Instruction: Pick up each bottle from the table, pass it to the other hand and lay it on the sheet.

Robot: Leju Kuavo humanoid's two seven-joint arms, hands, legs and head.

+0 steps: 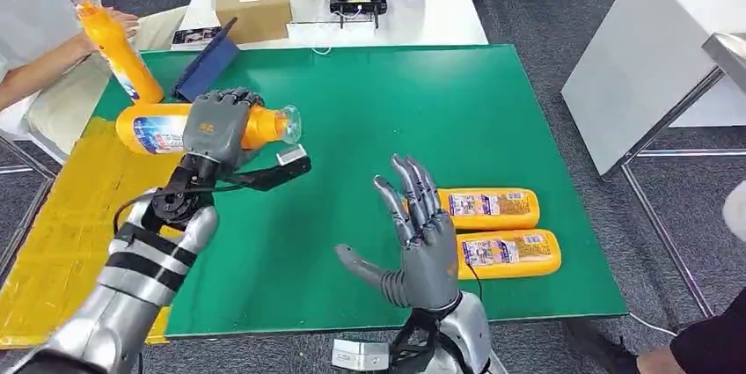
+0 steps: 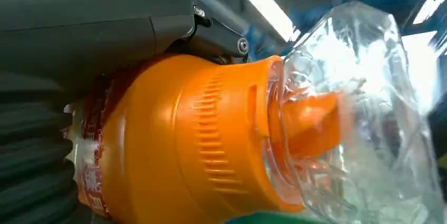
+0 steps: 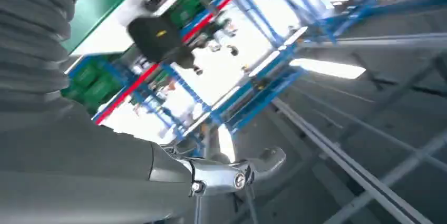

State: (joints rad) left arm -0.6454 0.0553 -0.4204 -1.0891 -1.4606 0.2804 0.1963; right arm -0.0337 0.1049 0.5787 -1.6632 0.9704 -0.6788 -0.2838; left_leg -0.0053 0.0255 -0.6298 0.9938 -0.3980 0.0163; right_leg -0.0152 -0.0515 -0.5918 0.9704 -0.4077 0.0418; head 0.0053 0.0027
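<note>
My left hand (image 1: pixel 216 128) grips an orange bottle (image 1: pixel 154 128) with a clear cap, held lying sideways above the left part of the green table (image 1: pixel 396 101). Up close, the left wrist view shows that bottle's orange shoulder (image 2: pixel 200 139) and clear plastic cap (image 2: pixel 363 113). Over the table's front middle my right hand (image 1: pixel 420 233) is raised with its fingers spread, holding nothing. Two more orange bottles (image 1: pixel 489 208) (image 1: pixel 508 253) lie side by side just to its right. The yellow sheet (image 1: pixel 62 224) covers the table's left side.
A person is at the far left, and another orange bottle (image 1: pixel 114 40) stands upright on the green table behind the sheet. A blue tablet (image 1: pixel 207 66) leans at the table's back left. Behind it a white table carries a cardboard box (image 1: pixel 253 3) and a black device (image 1: pixel 356 0).
</note>
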